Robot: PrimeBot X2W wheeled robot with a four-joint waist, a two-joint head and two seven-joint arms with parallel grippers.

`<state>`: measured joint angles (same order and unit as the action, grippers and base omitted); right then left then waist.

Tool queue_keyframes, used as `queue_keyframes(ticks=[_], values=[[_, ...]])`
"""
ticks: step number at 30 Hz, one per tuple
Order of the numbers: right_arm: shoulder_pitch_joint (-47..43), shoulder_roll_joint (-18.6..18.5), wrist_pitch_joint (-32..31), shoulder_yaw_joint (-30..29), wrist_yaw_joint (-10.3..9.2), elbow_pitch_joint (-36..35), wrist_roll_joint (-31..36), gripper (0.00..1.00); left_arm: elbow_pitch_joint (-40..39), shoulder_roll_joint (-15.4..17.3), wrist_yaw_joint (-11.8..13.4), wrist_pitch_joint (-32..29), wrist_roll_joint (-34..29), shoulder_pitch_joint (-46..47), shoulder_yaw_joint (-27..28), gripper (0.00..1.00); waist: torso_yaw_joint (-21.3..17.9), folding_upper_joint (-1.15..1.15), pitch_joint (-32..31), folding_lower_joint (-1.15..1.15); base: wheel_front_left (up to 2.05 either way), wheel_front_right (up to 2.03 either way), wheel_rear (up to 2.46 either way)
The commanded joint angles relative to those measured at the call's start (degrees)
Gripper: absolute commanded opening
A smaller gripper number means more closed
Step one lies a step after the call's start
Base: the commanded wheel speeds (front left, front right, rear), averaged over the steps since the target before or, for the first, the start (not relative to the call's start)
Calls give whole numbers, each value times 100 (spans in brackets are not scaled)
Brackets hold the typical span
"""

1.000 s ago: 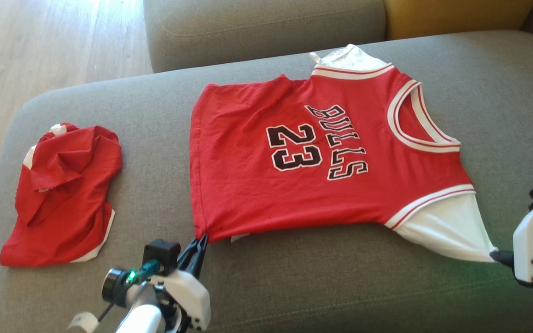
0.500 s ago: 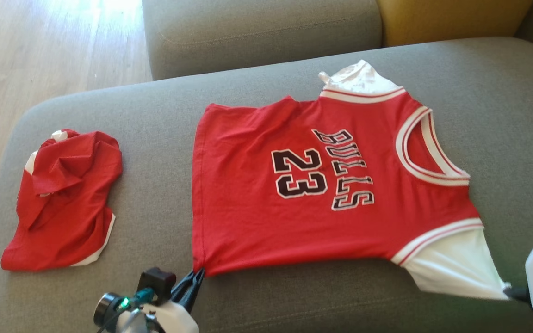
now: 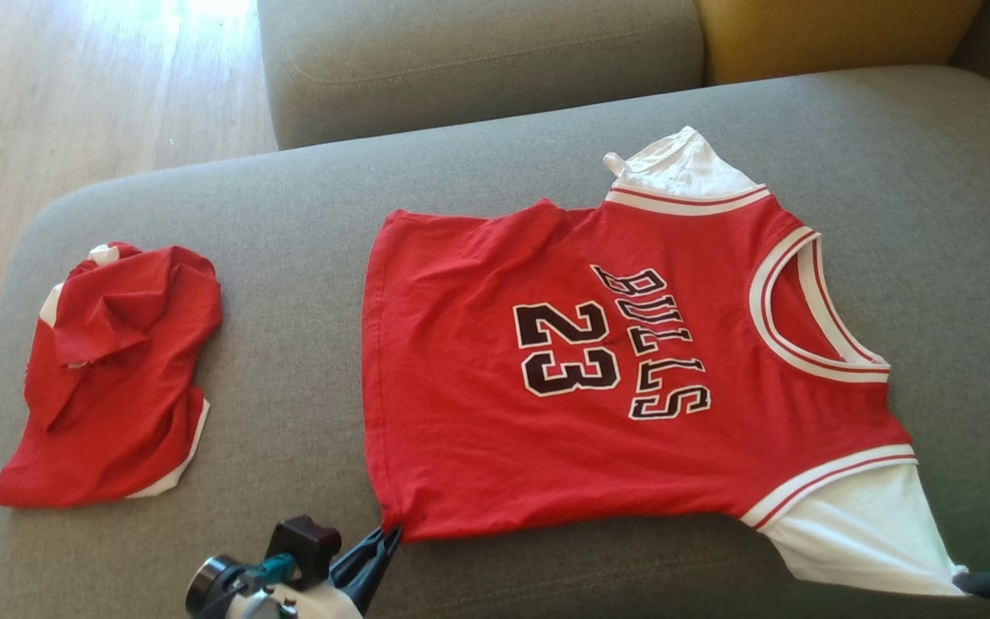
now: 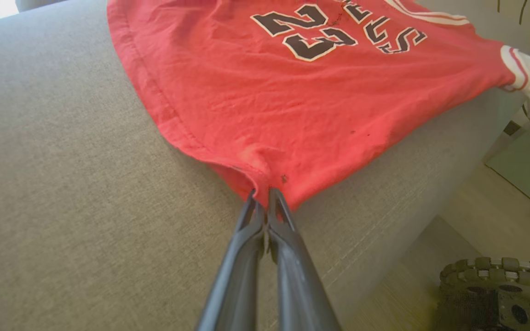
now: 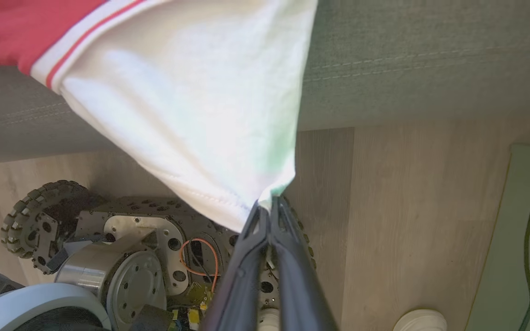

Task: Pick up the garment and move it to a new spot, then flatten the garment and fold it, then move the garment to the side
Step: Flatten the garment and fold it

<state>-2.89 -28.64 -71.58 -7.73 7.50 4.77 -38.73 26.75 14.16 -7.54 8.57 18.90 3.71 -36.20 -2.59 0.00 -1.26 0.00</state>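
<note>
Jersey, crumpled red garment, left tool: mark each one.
jersey (image 3: 461, 430), head view, plain red front beside the number.
crumpled red garment (image 3: 108, 378), head view, middle of the bundle.
left tool (image 4: 263, 195), left wrist view, shut tips pinching the jersey's hem corner.

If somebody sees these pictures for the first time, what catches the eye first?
The red BULLS 23 jersey lies spread across the grey sofa seat. The left gripper pinches its red hem corner, the right gripper its white sleeve tip. A crumpled red garment lies to its left.
</note>
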Motion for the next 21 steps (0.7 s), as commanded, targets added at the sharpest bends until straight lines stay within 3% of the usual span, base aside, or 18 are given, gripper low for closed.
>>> queue_keyframes(ticks=[1,10,21], values=[[202,-147,9,-36,-1,-228,38,0,-194,135,7,-8,32,257,222,0,-6,0,14,0,0,0,0],[666,1,541,-116,-1,-296,138,0,-515,193,109,92,198,535,463,0,-9,0,246,0,0,0,0],[1760,39,1925,106,-1,111,340,0,-598,160,224,0,212,1185,591,0,66,0,799,0,0,0,0]])
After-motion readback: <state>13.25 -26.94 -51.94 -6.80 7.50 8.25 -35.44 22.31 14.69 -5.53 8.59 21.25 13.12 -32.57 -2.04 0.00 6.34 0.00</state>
